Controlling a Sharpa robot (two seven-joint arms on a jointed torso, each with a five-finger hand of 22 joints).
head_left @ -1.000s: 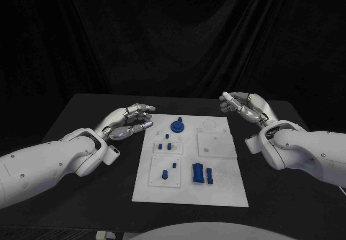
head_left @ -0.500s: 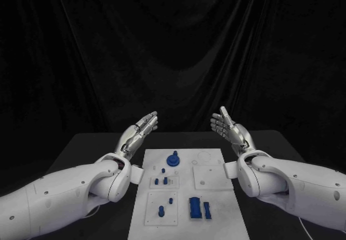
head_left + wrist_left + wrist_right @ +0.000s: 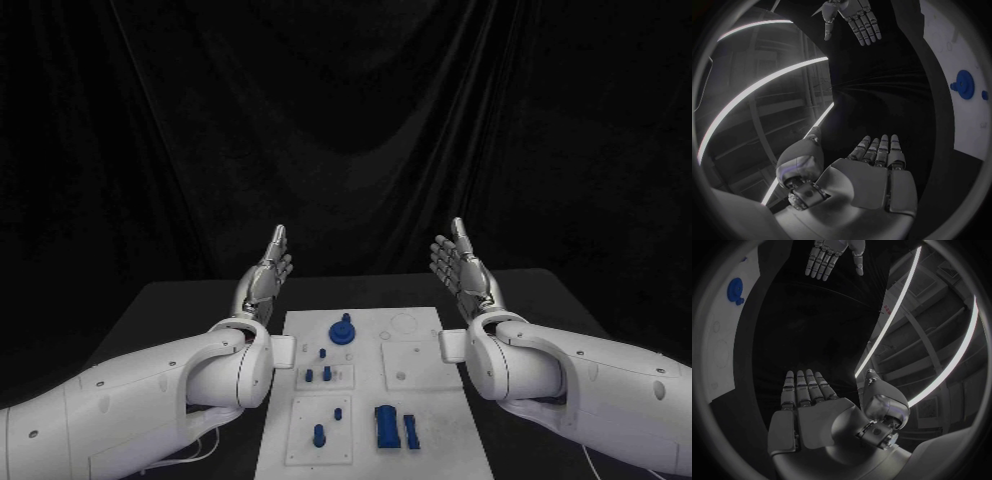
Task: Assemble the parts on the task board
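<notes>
The task board (image 3: pixel 378 400) lies flat on the black table (image 3: pixel 159 300), running away from the robot between its two arms; nearest on it stands a blue block (image 3: pixel 388 424) with a narrow blue bar (image 3: pixel 413 432) just beside it, and to their left a small blue peg (image 3: pixel 319 434); further along, small blue pegs (image 3: pixel 317 375) stand in a cluster left of the middle; at the far end sits a round blue knob (image 3: pixel 342 332); beyond the board's far corners both hands are raised clear of the table, well apart from every part; the left hand (image 3: pixel 267 273) is flat, fingers straight and extended, holding nothing; the right hand (image 3: pixel 463 266) is likewise flat and outstretched, holding nothing; the palms face one another across the board
</notes>
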